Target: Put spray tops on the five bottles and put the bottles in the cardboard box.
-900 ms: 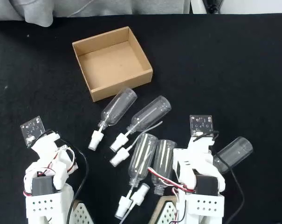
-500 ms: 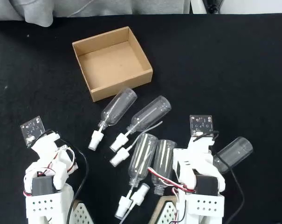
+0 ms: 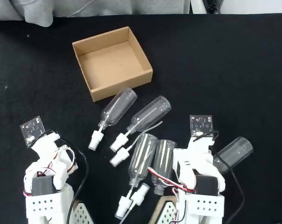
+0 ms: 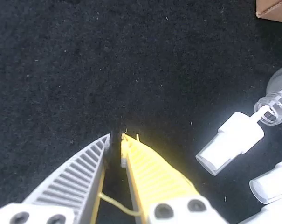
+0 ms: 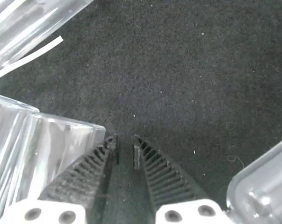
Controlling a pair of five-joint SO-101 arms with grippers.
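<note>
The rightmost bottle (image 3: 236, 150) has its neck end tucked under the right arm (image 3: 199, 170), so I can't tell whether a top is on it. From the left wrist, the cardboard box (image 4: 275, 9) is just a corner at the frame's edge. A bottle neck (image 4: 276, 102) is cut off there too, and the clipped white pieces (image 4: 271, 184) are probably more spray tops. The right wrist view crops a neighbouring bottle (image 5: 36, 149) to a slab of clear wall.
</note>
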